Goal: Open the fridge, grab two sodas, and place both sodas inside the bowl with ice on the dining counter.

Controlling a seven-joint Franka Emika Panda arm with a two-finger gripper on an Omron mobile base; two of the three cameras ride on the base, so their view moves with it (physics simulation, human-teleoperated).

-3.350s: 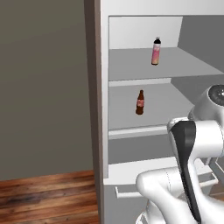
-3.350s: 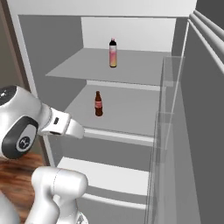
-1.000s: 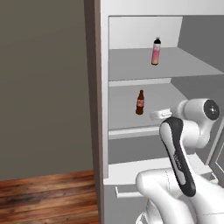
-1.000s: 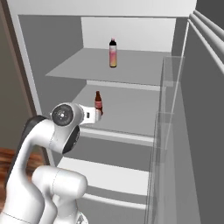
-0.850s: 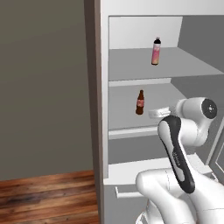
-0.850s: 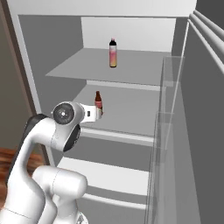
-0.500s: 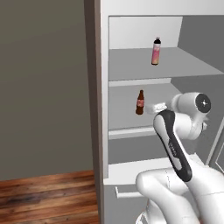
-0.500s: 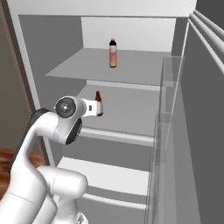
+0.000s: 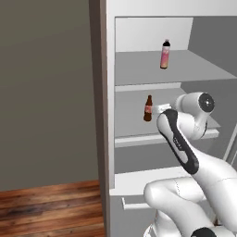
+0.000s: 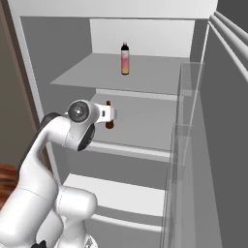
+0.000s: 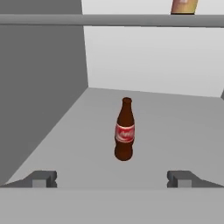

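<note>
Left base view: the tall pale grey fridge stands open. A pink bottle with a black cap stands upright on the upper grey shelf. A dark brown cola bottle with a red label stands upright on the shelf below, just beside the white arm's hand.

Right base view: the gripper is level with the cola bottle, partly covering it.

Hand view: jaws spread wide, holding nothing; the cola bottle stands ahead between the fingertips, apart from both.

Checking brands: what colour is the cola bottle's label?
Red, on the cola bottle; clearest in the hand view.
</note>
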